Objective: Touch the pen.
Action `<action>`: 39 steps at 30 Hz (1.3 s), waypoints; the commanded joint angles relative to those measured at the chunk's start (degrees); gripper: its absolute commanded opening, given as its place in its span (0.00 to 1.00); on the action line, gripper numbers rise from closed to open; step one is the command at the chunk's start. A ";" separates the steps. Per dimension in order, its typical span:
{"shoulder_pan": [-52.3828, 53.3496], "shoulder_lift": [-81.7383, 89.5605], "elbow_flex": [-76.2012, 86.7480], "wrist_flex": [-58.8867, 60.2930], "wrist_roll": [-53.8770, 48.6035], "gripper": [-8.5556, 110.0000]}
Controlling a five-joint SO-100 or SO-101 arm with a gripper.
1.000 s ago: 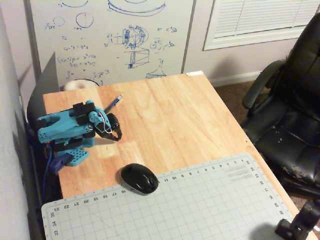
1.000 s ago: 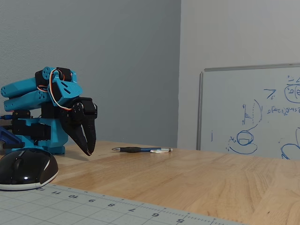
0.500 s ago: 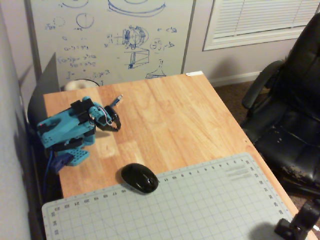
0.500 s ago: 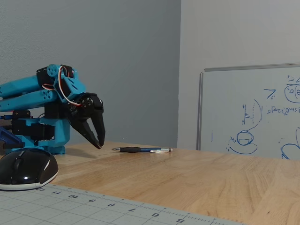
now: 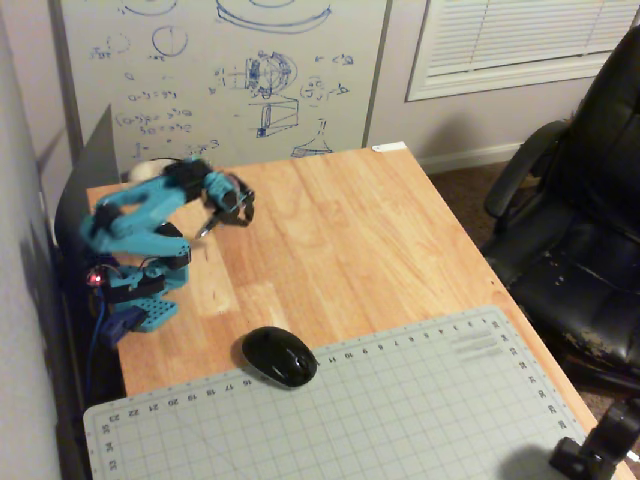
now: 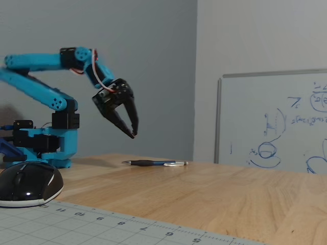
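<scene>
The pen (image 6: 153, 163) is a thin dark stick with a pale tip, lying flat on the wooden table (image 6: 214, 194). In a fixed view it shows as a faint thin sliver (image 5: 204, 229) just left of the gripper. My black gripper (image 6: 134, 135) on the blue arm hangs tilted downward a little above the table, over the pen's dark end and not touching it. Its fingertips meet and hold nothing. In a fixed view the gripper (image 5: 245, 214) sits at the table's back left.
A black oval mouse (image 5: 279, 357) lies on the edge of a grey cutting mat (image 5: 380, 420) at the front. The arm's blue base (image 5: 140, 285) stands at the left edge. A whiteboard (image 5: 220, 70) stands behind and a black chair (image 5: 575, 220) to the right.
</scene>
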 commanded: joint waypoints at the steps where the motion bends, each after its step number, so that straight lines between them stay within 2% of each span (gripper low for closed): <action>1: -2.72 -13.01 -14.85 -1.49 0.26 0.07; 10: -9.76 -31.99 -30.23 -1.76 0.26 0.07; 17: -17.49 -44.21 -34.80 -1.93 0.26 0.08; 39: -22.41 -50.45 -34.01 -1.58 0.26 0.08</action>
